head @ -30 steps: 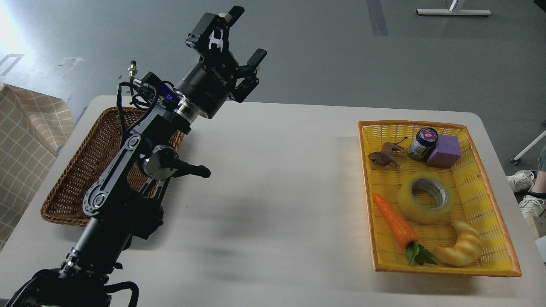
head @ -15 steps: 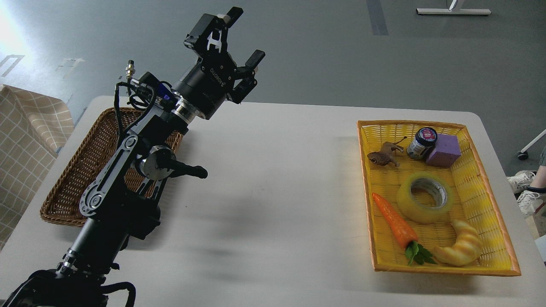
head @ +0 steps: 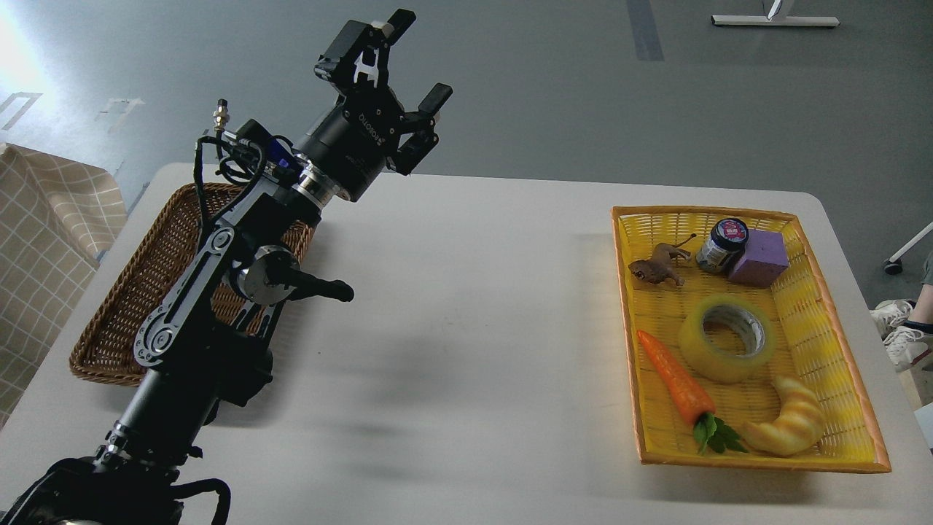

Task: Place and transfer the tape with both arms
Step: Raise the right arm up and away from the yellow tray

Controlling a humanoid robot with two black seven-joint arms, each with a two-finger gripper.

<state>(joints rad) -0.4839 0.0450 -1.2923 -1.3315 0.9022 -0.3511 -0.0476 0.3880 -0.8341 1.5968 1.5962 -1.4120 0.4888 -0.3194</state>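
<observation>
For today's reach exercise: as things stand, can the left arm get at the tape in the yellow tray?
Probably not directly. The left gripper is open, raised over the table's far left, while the tape lies across the table in the yellow tray. Nothing blocks it from above.

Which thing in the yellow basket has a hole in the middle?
The yellow-green ring-shaped tape roll, lying flat mid-basket. The orange carrot, pale croissant, purple block and dark jar are all solid.
</observation>
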